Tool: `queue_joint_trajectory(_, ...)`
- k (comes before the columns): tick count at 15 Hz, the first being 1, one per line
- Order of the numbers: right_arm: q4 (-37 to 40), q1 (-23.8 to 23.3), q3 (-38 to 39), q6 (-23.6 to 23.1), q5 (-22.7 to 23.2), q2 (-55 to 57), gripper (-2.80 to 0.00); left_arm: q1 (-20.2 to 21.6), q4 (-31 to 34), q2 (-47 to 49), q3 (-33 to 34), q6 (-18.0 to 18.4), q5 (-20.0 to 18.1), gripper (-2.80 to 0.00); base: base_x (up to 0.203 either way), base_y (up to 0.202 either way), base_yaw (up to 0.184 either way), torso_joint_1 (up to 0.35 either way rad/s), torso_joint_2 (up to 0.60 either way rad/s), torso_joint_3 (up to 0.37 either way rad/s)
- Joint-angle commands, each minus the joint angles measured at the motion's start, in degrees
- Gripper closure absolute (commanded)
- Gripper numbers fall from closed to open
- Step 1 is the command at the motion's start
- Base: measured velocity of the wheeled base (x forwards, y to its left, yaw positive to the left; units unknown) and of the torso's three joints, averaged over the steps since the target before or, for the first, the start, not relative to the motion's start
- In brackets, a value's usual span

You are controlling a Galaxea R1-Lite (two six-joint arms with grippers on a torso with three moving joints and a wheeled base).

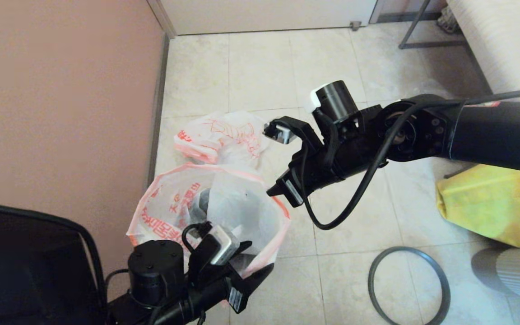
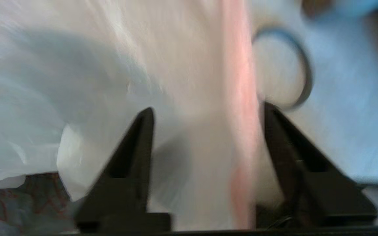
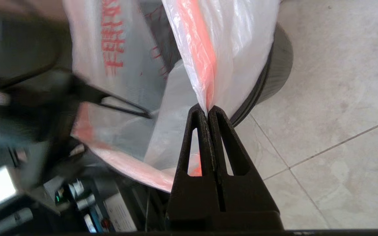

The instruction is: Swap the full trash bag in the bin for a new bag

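Tiled floor [image 1: 260, 67]; red lettering on new bag [image 1: 210, 203] is unreadable.

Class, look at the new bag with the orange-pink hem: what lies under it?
Under the new bag the dark bin shows at one side; the bin's inside and floor are covered by plastic.

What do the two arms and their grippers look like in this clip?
Both arms are matte black. The right arm has a thick tubular forearm, a loose black cable, a dark cylinder and white-faced modules at the wrist. The left gripper and right gripper have black wedge-shaped fingers; the right's show triangular cut-outs.
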Motion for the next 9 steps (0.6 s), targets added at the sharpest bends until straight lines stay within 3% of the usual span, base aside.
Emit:
queue_joint_trajectory(1, -0.34, -0.22, -0.01, 0.60, -0.01, -0.10, 0.00, -0.50, -0.48, -7.09, 1.76, -3.29, 2.43, -2.80, 0.000, 0.000, 0.000, 0.000, 0.00, 0.000)
queue_joint_trajectory(4, -0.43, -0.04, -0.01, 0.94, -2.82, 0.16, 0.00, -0.42, -0.48, -11.96, 3.69, -10.71, 12.45, -2.80, 0.000, 0.000, 0.000, 0.000, 0.00, 0.000)
queue_joint_trajectory(6, -0.87, -0.04, -0.01, 2.78, -3.81, 0.16, 0.00, -0.48, -0.48, -11.95, 6.35, -12.67, 18.95, -2.80, 0.000, 0.000, 0.000, 0.000, 0.00, 0.000)
queue_joint_trajectory(9, -6.93, -0.29, 0.38, 3.67, -5.63, 1.02, 0.00, -2.37, -0.48, -10.41, 10.56, -19.66, 26.98, -2.80, 0.000, 0.000, 0.000, 0.000, 0.00, 0.000)
